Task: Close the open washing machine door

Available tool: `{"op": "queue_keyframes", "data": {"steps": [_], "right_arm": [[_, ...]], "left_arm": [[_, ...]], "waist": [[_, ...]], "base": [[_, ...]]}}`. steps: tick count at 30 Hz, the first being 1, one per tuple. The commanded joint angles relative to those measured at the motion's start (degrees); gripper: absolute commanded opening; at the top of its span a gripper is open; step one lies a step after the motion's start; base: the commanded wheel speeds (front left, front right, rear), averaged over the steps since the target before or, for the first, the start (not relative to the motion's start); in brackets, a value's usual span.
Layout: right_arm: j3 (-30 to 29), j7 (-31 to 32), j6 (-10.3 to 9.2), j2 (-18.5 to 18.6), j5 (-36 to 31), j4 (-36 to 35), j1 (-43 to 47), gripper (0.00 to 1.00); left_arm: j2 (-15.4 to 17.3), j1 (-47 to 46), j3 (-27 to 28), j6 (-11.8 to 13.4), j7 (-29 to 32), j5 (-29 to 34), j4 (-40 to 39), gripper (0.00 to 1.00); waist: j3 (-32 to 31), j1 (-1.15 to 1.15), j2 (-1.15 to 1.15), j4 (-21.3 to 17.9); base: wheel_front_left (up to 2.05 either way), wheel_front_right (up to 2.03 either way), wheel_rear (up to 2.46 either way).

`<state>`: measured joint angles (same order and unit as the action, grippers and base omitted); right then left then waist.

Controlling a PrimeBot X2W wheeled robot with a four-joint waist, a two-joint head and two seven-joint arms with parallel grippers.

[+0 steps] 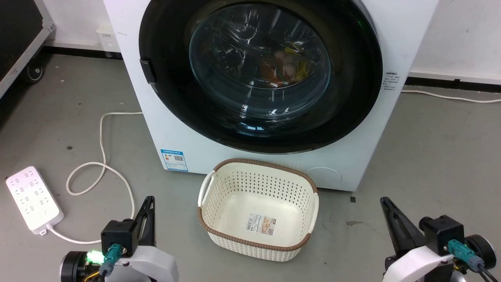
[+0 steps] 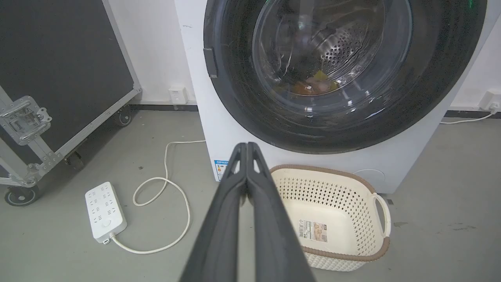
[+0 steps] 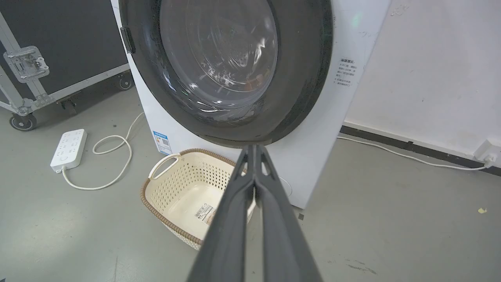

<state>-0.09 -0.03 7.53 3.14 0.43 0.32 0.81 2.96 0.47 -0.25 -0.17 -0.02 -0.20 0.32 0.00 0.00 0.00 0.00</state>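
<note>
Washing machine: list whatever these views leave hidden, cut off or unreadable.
- Head view: the washing machine top is cut off by the upper edge.
- Head view: coloured items behind the washing machine door are blurred by reflections on the glass and cannot be identified.
- Right wrist view: the side label print is too small to read.
- Head view: the basket sticker print is too small to read.

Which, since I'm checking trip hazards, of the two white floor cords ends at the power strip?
The looped cord left of the washing machine; the other cord runs nearly straight beside the right wall, away from the power strip.
</note>
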Motion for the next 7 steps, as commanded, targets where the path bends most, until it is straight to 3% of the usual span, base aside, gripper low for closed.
{"op": "queue_keyframes", "data": {"steps": [1,7], "right_arm": [[0.1,0.0,-0.04,-0.3,-0.4,-0.3,-0.8,0.0],[0.1,0.0,-0.04,-0.3,-0.4,-0.3,-0.8,0.0]], "left_arm": [[-0.1,-0.5,0.2,0.2,0.0,0.2,-0.3,0.0],[-0.1,-0.5,0.2,0.2,0.0,0.2,-0.3,0.0]], "waist": [[0.0,0.0,0.0,0.0],[0.0,0.0,0.0,0.0]], "base": [[0.0,0.0,0.0],[0.0,0.0,0.0]]}}
